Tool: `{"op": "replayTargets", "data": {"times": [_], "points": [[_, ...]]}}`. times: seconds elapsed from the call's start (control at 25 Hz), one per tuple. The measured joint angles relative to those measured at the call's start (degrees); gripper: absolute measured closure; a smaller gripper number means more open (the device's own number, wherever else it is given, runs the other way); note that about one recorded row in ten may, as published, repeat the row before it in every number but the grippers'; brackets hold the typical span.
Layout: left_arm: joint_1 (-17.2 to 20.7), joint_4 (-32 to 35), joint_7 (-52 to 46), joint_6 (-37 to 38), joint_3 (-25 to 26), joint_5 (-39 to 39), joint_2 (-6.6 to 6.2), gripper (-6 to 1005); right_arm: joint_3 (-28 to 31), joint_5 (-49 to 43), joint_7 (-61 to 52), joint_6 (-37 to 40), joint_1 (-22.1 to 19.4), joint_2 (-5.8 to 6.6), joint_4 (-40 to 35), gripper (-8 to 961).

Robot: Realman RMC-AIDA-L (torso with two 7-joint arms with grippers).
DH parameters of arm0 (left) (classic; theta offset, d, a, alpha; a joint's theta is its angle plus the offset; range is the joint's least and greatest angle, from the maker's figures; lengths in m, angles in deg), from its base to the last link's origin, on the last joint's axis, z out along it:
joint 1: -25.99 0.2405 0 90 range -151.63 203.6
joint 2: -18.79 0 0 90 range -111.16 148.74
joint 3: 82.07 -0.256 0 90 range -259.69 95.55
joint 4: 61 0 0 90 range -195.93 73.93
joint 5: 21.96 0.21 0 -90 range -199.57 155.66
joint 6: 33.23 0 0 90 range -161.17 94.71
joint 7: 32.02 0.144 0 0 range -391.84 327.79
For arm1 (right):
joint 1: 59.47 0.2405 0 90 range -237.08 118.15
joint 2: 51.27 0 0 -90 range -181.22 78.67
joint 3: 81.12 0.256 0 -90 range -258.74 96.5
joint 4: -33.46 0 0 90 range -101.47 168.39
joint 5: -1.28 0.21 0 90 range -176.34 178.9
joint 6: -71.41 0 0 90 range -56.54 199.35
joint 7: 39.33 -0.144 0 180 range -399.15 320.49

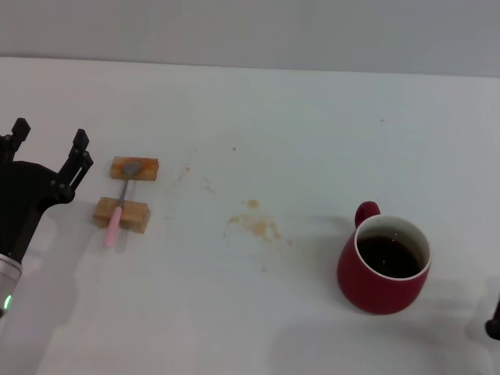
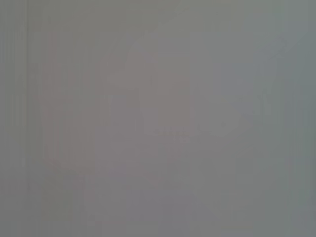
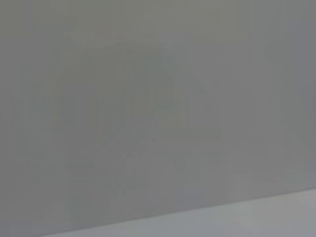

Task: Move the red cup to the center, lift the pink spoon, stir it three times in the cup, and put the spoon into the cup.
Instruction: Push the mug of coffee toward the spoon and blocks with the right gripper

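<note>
The red cup stands on the white table at the right, its small handle toward the back left and dark liquid inside. At the left lies the pink spoon, bridging two small tan wooden blocks, with its grey bowl on the far block and its pink handle over the near block. My left gripper hovers open to the left of the spoon, nothing between its fingers. Only a dark sliver of my right gripper shows at the right edge, to the right of the cup. The left wrist view shows only blank grey, the right one grey with a strip of white table along the bottom.
Brownish stains mark the table's middle, between the spoon and the cup. The table's far edge meets a grey wall at the back.
</note>
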Motion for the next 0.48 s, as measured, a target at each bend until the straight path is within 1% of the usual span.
{"op": "replayTargets", "data": {"times": [0.12, 0.48], "points": [[-0.14, -0.21, 0.06, -0.03, -0.04, 0.00, -0.02, 166, -0.72, -0.28, 0.01, -1.69, 1.06, 0.00, 0.66, 954], [-0.68, -0.13, 0.10, -0.03, -0.33, 0.01, 0.01, 166, -1.89, -0.49, -0.39, -3.14, 3.00, 0.00, 1.47, 954]]}}
